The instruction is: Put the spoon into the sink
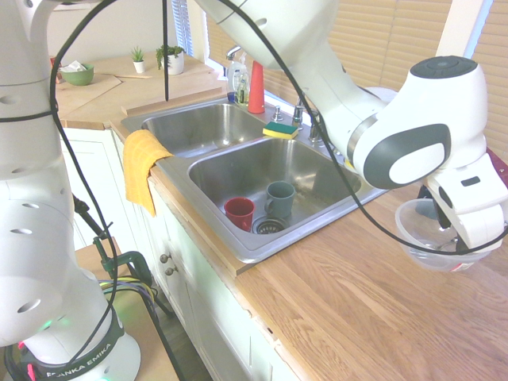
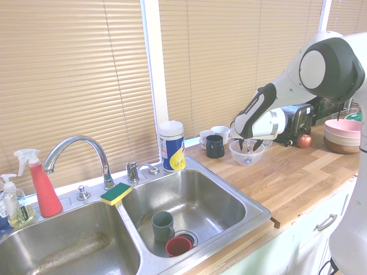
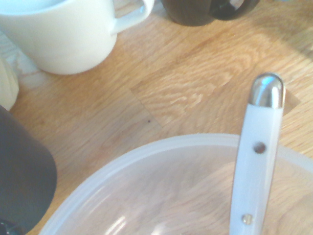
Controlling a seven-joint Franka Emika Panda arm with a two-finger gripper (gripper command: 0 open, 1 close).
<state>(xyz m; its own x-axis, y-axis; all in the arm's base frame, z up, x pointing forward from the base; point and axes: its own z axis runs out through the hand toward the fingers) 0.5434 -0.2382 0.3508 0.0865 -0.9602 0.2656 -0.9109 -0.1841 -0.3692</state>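
The sink is well apart from the clear bowl on the worktop. The spoon stands inside the bowl. The pincer hangs over it; it does not grip yet. A bad pinch might tip the light bowl.

White-handled spoon in clear bowl

text: "FRANKA EMIKA" | on: arm base ring — white letters | other print — unreadable
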